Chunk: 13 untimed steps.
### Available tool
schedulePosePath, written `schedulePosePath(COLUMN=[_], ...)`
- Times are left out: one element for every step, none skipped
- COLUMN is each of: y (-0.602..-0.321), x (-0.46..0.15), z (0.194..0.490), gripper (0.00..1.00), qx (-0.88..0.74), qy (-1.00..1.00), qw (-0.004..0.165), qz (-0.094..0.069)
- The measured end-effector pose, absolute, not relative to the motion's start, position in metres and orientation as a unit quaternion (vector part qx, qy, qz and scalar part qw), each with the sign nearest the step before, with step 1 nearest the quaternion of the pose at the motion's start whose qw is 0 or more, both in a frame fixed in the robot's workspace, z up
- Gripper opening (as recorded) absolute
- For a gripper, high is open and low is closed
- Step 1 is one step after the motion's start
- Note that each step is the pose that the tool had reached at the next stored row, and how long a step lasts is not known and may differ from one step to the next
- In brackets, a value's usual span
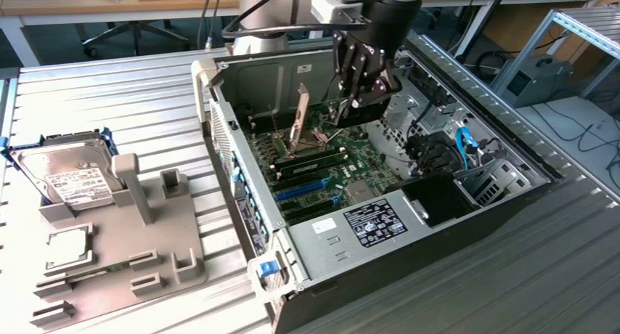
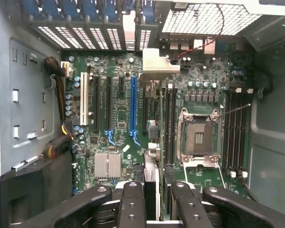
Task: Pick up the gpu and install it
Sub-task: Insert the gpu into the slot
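**GPU, HELD ON EDGE INSIDE OPEN COMPUTER CASE**

Item: the gpu (image 2: 152,142), a slim black card, stood on edge over the motherboard (image 2: 116,118). It was just beside the long blue slot (image 2: 132,107), between that slot and the empty CPU socket (image 2: 198,135). Its metal bracket (image 2: 154,70) faced the vented rear wall (image 2: 199,19), presumably so that end would meet a rear opening. Whether the card's lower edge had entered a slot could not be told.

Holder: the pincer (image 2: 154,202) was partly closed and gripped the card from above, a finger against each face. This hold kept the card upright and square to the board.

Surroundings: the computer case (image 1: 225,123) lay on its side on the ribbed metal surface (image 1: 116,102), open side up, giving the arm access. Well apart, toward the exterior view's left, a grey fixture (image 1: 145,225) carried a hard drive (image 1: 63,170).

Views: the wrist view gave the card edge-on and its line against the slots. The exterior view gave the bracket rising beside the pincer, and the fixture.
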<state>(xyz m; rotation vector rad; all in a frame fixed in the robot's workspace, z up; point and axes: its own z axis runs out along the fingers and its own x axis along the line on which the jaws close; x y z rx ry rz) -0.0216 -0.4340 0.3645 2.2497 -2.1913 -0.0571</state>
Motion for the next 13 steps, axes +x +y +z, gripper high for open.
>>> schedulePosePath(y=[-0.4348, -0.4354, -0.4361, -0.4368, -0.4374, -0.4379, -0.4382, -0.4386, -0.4388, -0.4390, -0.4392, -0.4394, -0.4395], x=[-0.0219, -0.0222, -0.0225, -0.0227, -0.0230, -0.0233, -0.0235, -0.0238, -0.0240, -0.0242, -0.0244, -0.0247, -0.0249], z=[0.3644, 0.3643, 0.3641, 0.3639, 0.3637, 0.3631, 0.3628, 0.3623, 0.3619, 0.3615, 0.3612, 0.3608, 0.3606], gripper=[0.27, 0.27, 0.27, 0.27, 0.27, 0.27, 0.27, 0.27, 0.27, 0.27, 0.27, 0.27, 0.27], qx=[0.716, 0.716, 0.716, 0.716, 0.716, 0.716, 0.716, 0.716, 0.716, 0.716, 0.716, 0.716, 0.716], qy=[-0.698, -0.698, -0.698, -0.698, -0.698, -0.698, -0.698, -0.698, -0.698, -0.698, -0.698, -0.698, -0.698], qw=[0.000, 0.000, 0.000, 0.000, 0.000, 0.000, 0.000, 0.000, 0.000, 0.000, 0.000, 0.000, 0.000], qz=[-0.018, -0.018, -0.018, -0.018, -0.018, -0.018, -0.018, -0.018, -0.018, -0.018, -0.018, -0.018, -0.018])
